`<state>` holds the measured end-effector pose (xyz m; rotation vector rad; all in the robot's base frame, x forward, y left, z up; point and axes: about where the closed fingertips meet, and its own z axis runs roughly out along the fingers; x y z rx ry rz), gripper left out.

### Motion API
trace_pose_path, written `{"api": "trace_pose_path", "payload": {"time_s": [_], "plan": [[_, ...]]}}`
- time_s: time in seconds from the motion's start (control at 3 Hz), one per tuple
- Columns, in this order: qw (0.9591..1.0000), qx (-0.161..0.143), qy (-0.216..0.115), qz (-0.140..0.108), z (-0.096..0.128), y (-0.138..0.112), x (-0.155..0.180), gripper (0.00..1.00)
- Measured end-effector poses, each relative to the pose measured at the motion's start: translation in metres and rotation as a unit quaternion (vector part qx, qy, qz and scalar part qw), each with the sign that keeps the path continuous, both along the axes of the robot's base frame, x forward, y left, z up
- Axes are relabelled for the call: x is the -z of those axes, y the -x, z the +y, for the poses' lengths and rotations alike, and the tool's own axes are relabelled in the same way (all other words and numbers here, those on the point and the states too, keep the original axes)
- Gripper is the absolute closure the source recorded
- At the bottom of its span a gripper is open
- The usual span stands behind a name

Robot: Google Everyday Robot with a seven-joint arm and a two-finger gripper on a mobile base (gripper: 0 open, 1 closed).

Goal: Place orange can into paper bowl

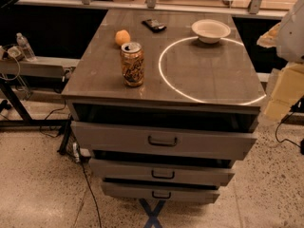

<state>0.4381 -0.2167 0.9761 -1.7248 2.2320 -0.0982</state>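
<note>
The orange can (132, 64) stands upright on the left half of the grey cabinet top (204, 75), near the front edge. It has a silver top and an orange-tan label with dark print. The paper bowl (211, 30) is white and shallow and sits empty at the back right of the top, well apart from the can. My gripper is open and in view. Its white and cream parts show at the right edge, beside the cabinet.
A small round orange fruit (122, 37) lies just behind the can. A dark flat packet (154, 25) lies at the back middle. A bright ring of light (209, 70) marks the right half of the top. Three drawers (162, 140) stand partly pulled out below.
</note>
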Motion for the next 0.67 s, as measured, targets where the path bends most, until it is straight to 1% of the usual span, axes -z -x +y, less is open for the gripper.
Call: {"api": "trace_pose_path", "payload": {"time_s": [0.33, 0.67], "plan": [[1.0000, 0.000, 0.000, 0.000, 0.000, 0.000, 0.000, 0.00], [0.9992, -0.026, -0.029, -0.006, 0.012, -0.019, 0.006, 0.00]]}}
